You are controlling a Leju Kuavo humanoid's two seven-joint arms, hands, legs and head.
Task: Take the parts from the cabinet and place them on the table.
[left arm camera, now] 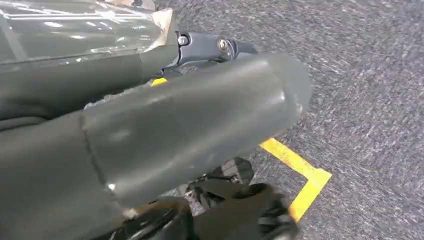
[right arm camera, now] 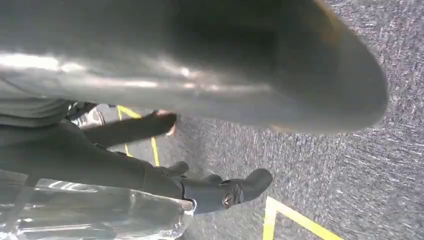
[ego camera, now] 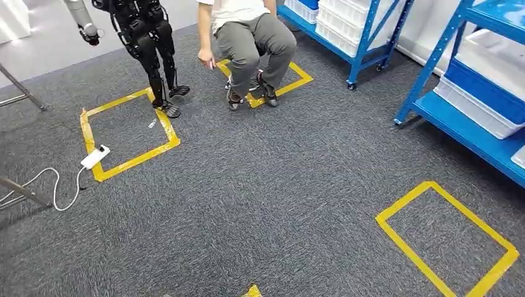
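Broadly, one moment of a walking phase was recorded, as set out below.

Floor: grey carpet (ego camera: pixel 266 185) was marked with yellow tape squares (ego camera: pixel 447 238), one near at the right and others farther off.
Shelving: blue racks (ego camera: pixel 461 133) carrying white bins (ego camera: pixel 477 108) were seen at the right edge and at the back; whether either was the cabinet of the task could not be told.
Bystanders: a seated person (ego camera: pixel 251 37) and a second, dark humanoid robot (ego camera: pixel 148 43) were seen at the far side.
Left hand: the left hand (left arm camera: pixel 165 140) was shown as a blurred grey thumb above the carpet; fingers apart or together could not be told, and nothing was seen held.
Right hand: the right hand (right arm camera: pixel 200 65) was likewise blurred; its dark fingers (right arm camera: pixel 220 192) lay extended, with nothing seen in them.
Parts: none were seen, nor the table.
Step judged: approach to the cabinet, before any pick.
Next move: a turn toward the shelving and a reach for a part would seem required.
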